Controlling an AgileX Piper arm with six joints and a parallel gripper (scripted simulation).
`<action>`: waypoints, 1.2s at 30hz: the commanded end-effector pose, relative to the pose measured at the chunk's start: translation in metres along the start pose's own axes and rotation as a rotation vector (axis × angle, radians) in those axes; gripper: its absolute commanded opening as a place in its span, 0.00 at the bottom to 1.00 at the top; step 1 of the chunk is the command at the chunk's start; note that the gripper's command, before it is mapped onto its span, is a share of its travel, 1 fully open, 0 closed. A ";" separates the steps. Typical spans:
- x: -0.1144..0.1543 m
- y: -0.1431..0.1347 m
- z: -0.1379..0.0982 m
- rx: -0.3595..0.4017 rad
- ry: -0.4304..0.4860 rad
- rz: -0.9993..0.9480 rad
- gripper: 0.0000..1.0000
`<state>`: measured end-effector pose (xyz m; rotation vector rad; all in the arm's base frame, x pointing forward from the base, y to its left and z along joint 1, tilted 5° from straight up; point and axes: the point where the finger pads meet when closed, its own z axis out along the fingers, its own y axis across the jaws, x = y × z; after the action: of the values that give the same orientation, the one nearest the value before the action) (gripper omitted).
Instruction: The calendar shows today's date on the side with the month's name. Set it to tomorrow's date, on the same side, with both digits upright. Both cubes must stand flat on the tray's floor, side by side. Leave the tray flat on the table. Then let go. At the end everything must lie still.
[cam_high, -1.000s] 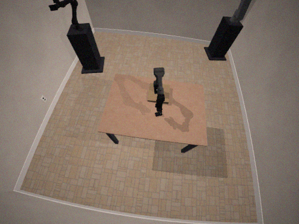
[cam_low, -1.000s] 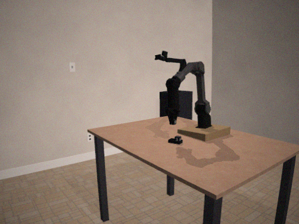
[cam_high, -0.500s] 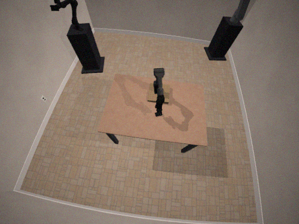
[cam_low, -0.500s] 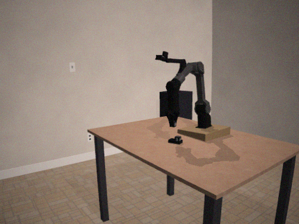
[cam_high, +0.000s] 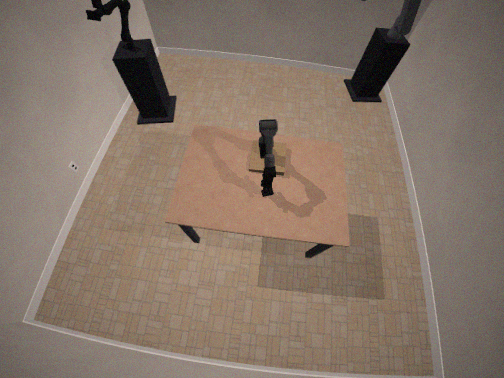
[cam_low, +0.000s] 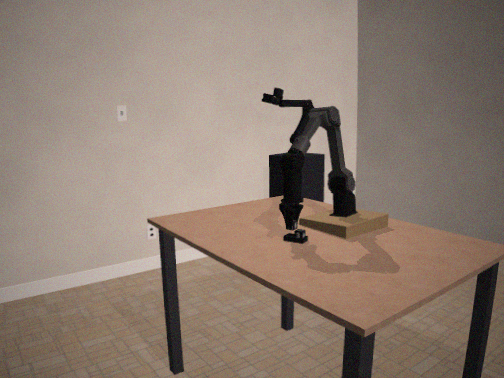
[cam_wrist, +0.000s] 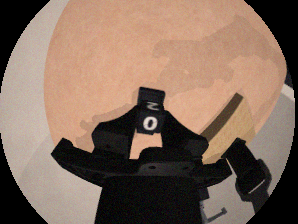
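My gripper (cam_wrist: 150, 114) is shut on a black calendar cube (cam_wrist: 149, 113); the face toward the wrist camera shows a white 0. In the exterior view the gripper (cam_low: 291, 223) points straight down and hangs just above the small black calendar tray (cam_low: 296, 239), which lies flat on the table. From above, the gripper (cam_high: 267, 188) is in the middle of the table top and hides the tray. The tray is too small and dark to tell whether the other cube stands in it, and the month's name cannot be read.
The arm's tan base block (cam_low: 345, 223) lies on the table right behind the tray. Two dark pedestals (cam_high: 142, 82) (cam_high: 375, 65) stand on the floor beyond the table.
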<state>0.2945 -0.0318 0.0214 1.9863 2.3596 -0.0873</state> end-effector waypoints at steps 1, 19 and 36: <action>0.000 0.000 0.009 0.002 -0.001 0.000 0.36; 0.000 0.001 0.020 -0.001 -0.001 0.000 0.36; 0.000 0.001 0.020 -0.001 -0.001 0.000 0.36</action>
<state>0.2956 -0.0329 0.0020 1.9845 2.3588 -0.0846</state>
